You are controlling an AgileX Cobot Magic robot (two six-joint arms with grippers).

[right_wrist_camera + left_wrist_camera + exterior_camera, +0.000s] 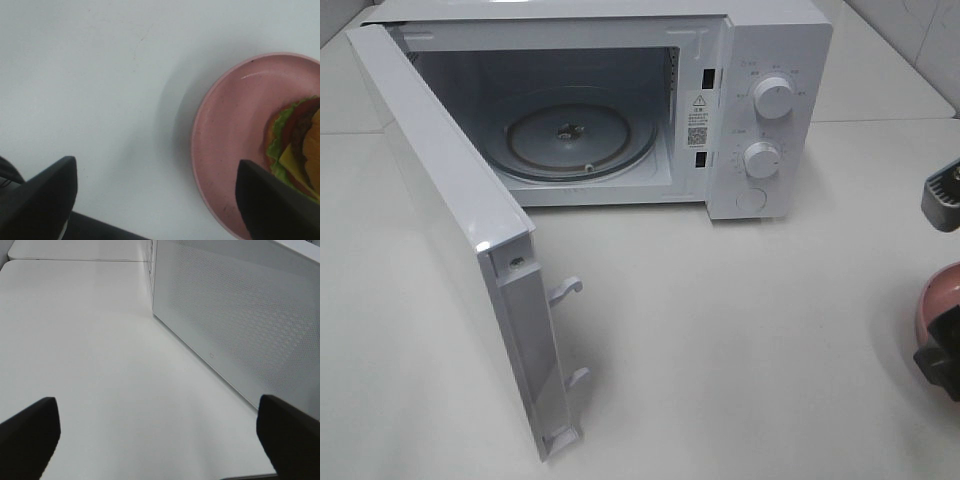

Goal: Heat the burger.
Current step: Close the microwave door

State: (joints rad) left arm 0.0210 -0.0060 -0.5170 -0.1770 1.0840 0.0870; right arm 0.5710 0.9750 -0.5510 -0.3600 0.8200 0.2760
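**Both jaws wide, burger still on its plate beside an open oven**

Your right gripper (155, 200) stands with its jaws spread wide and nothing between them; your left gripper (160, 435) is even wider and equally empty, hanging over bare table beside the perforated white door (240, 325) of the microwave.

The small round burger (297, 145), with green lettuce, a yellow slice and red and brown layers showing at its edge, sits on the round pink plate (225, 125). In the right wrist view one dark finger (270, 200) overlaps the plate's rim while the other finger (45, 195) is over the bare white table (100, 75), so the jaws straddle the rim, not the burger. In the high view only a sliver of the plate (932, 300) shows at the right edge, well apart from the white microwave (620, 100).

The oven door (450, 230) is swung fully open and the clear glass turntable (575, 140) inside is bare, so the heating has not begun.

Watch these risks:

- If you close on the rim at a shallow angle, the plate may tip and, I judge, let the burger slide off.
- A stacked burger shifts easily, so a fast carry across the table could topple its layers.
- The open door juts well forward; a low approach from the right could clip the oven's front frame.
- How high the right gripper is above the plate cannot be told from these views, so descend slowly.
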